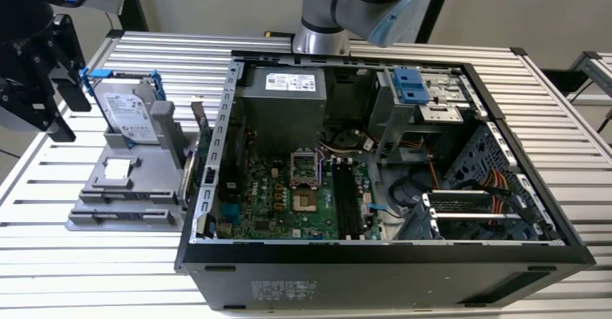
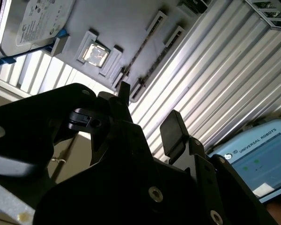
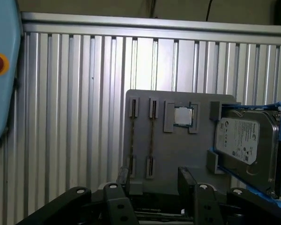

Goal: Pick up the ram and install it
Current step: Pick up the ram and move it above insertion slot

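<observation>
Hovering over the grey holder (image 3: 178, 154), fingers of the end effector (image 3: 154, 180) spread apart, nothing between them. On that holder, set on the ribbed worktop (image 3: 75, 117), the ram (image 3: 151, 136), on edge in a narrow slot, untouched, with a second thin stick in the slot just beside. Next along, a square chip (image 3: 181, 116), then the hard drive (image 3: 246, 140) in its blue frame. At the exterior view's right of the holder, the open computer case (image 1: 383, 258).
</observation>
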Available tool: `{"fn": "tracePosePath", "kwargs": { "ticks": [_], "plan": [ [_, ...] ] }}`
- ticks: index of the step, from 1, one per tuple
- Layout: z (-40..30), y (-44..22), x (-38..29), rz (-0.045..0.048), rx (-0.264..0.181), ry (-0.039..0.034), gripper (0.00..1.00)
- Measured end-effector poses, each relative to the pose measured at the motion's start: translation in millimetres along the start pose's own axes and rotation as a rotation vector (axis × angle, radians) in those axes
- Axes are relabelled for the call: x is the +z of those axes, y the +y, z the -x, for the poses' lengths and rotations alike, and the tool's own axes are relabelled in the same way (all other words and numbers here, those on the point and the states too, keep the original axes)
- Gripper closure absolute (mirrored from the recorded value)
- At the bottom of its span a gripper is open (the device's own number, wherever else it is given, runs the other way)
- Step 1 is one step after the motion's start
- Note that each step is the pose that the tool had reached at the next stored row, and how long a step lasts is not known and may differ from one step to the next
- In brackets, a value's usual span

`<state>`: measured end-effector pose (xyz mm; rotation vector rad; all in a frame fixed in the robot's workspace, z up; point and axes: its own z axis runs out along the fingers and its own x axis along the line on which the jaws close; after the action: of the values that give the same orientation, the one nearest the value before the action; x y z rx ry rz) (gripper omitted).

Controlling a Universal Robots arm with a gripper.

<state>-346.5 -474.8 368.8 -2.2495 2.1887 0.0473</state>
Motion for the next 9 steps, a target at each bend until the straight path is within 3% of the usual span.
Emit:
{"fn": "tracePosePath", "kwargs": {
  "ticks": [9],
  "plan": [
    [-0.1, -0.1, 5.4, 0.0000, 0.001, 0.0000, 0.00]
  ]
}}
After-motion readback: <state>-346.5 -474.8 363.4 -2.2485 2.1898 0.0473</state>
